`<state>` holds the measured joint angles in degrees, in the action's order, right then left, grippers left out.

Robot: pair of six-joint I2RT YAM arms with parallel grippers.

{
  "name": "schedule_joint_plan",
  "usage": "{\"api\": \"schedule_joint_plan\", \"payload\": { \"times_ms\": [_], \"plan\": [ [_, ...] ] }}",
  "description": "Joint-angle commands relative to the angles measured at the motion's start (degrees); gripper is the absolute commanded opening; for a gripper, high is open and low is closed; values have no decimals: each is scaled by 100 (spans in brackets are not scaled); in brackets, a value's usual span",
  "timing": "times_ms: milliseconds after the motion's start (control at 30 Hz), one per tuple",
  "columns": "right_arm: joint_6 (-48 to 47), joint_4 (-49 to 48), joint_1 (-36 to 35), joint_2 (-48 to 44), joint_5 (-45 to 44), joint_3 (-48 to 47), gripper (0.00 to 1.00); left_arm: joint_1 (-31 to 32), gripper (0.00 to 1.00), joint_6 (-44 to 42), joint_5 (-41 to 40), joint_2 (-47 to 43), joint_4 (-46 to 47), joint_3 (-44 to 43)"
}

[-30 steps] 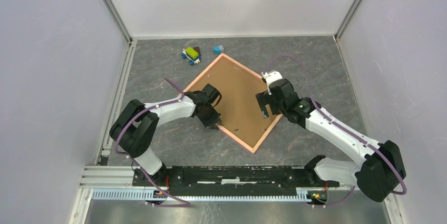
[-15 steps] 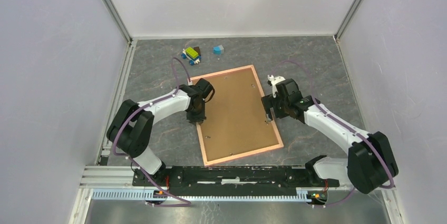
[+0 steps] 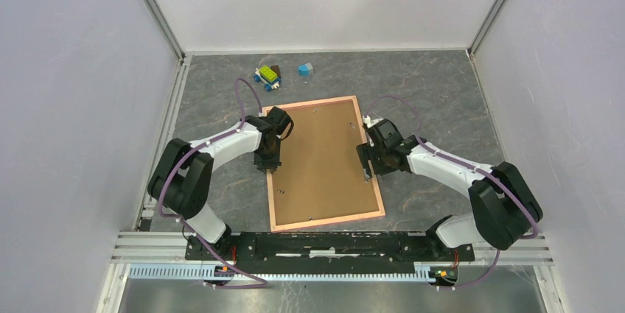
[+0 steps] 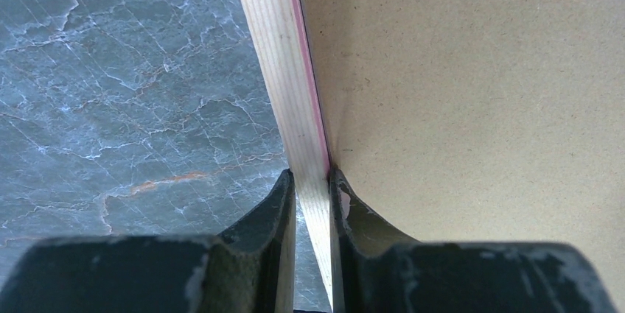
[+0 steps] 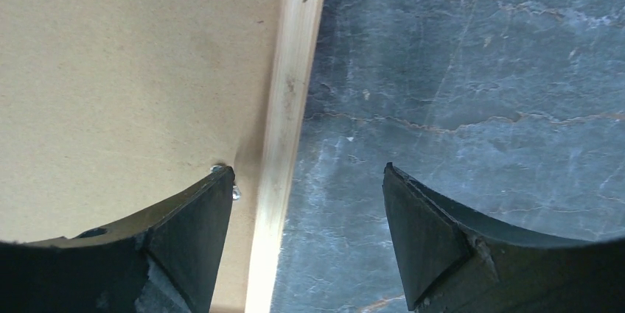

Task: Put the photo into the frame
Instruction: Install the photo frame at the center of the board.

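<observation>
- The left fingers (image 4: 269, 213) are pinched on the frame (image 3: 324, 218), one pad on the outer face of its left long rail and the other on the inner side against the brown backing board (image 3: 320, 158)
- The right fingers (image 5: 191, 210) are spread wide and straddle the right long rail: one tip rests over the board by a small metal tab, the other hangs over bare bench (image 3: 442, 107), and neither grips the rail
- The frame lies flat and back-up between the two arms; its long axis runs from near to far with a slight lean, so each arm is level with the middle of its own rail and neither is nearer
- The photo shows in no view; whether it sits under the board cannot be told
- Judged from this, any coming move turns on the right fingers closing across the rail that runs between them
- The toy blocks (image 3: 268, 76) sit close together at the far side
</observation>
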<state>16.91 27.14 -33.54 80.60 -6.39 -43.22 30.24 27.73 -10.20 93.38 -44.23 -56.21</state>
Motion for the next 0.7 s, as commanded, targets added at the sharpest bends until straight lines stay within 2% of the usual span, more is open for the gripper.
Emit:
{"api": "schedule_joint_plan", "payload": {
  "times_ms": [0,167,333,600,667],
  "plan": [
    [657,-173,-190,-93,-155,-16,80,6,2,-419,8,152,-95,31],
    [961,-312,-299,-136,-95,163,80,8,2,-417,118,223,-86,13],
    [1226,-171,-338,-34,-238,241,75,3,2,-384,107,215,-75,39],
    [1815,-24,-406,98,-405,214,53,5,2,-340,121,229,-83,48],
    [2032,121,-438,159,-498,168,43,13,2,-330,138,221,-86,57]
  ]
}}
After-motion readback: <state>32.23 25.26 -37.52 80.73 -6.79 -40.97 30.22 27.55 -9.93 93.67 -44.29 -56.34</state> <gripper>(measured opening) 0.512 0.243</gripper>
